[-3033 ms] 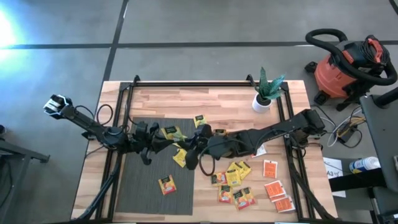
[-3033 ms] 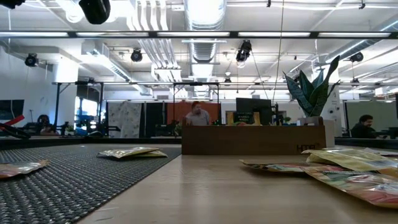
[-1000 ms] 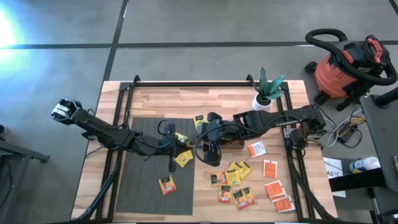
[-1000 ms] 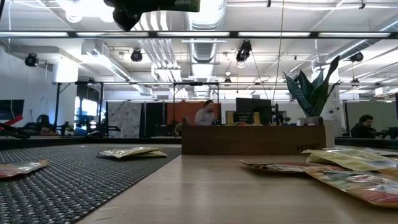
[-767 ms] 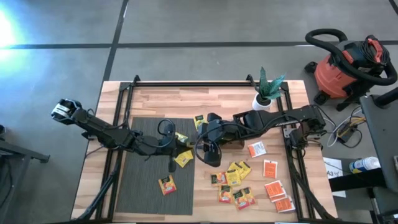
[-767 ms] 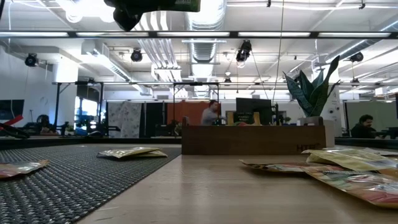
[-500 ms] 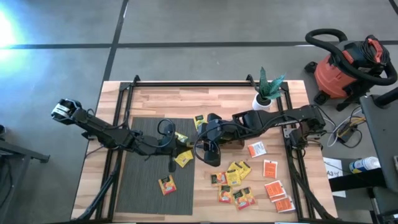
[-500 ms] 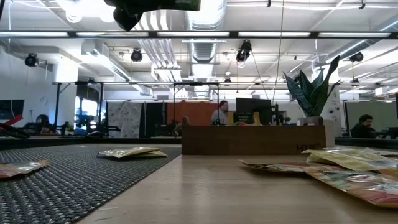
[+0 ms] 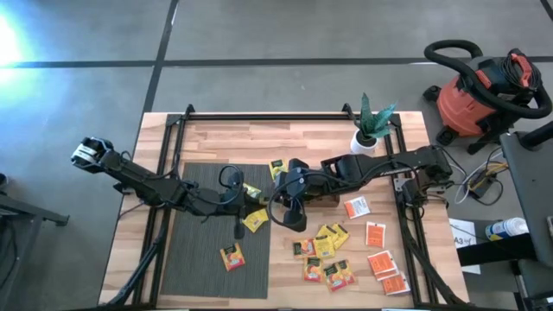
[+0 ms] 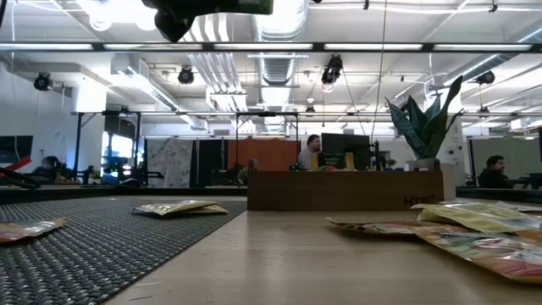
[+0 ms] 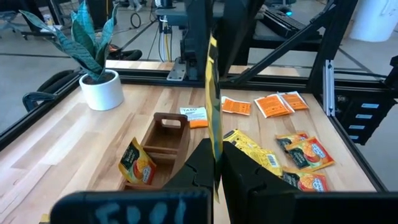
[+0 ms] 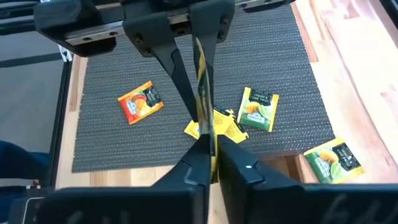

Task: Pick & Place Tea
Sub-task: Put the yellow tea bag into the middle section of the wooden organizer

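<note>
Yellow tea sachet (image 12: 204, 93) — pinched edge-on by both left gripper (image 11: 215, 163) and right gripper (image 12: 211, 149).

Wood-plank table (image 9: 294, 138), dark ribbed woven mat (image 9: 194, 259), glossy foil tea sachets (image 9: 333, 275), brown wooden tray (image 11: 163, 146)

The surface (image 9: 225, 138) is pale striped wood, with a dark grey woven mat (image 9: 194, 259) on its left half and a brown wooden tray (image 11: 163, 146) by the middle. Sachets (image 9: 327, 250) near right are yellow with green marks, orange (image 9: 386, 268), and white with orange (image 9: 355, 207). A white pot (image 9: 362, 143) with a green plant (image 9: 374, 117) stands far right; beyond the surface's right side is a red and black vacuum (image 9: 479, 95).
</note>
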You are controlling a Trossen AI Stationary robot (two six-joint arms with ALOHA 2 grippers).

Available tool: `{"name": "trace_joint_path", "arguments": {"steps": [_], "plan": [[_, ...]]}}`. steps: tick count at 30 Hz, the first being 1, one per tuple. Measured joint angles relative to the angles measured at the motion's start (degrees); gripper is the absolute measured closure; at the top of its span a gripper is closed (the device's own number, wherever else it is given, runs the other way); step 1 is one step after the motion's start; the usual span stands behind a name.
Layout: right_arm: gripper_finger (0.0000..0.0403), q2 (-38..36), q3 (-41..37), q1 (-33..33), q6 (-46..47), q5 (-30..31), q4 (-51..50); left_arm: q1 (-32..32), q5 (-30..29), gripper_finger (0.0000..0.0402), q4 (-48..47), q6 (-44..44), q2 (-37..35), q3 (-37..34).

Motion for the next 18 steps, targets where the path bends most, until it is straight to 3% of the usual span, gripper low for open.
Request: {"name": "trace_joint_path", "arguments": {"steps": [6,18], "plan": [[0.0394,0.0,-0.1,0.0,-0.3,1.5,0.1,0.0,-0.3,0.0374,0.2,-1.9,0.0,-0.6],[0.0394,0.0,-0.3,-3.3,2.1,5.9,0.1,0.0,-7.4,0.0269,-5.0,-11.9,0.0,-2.9]]}}
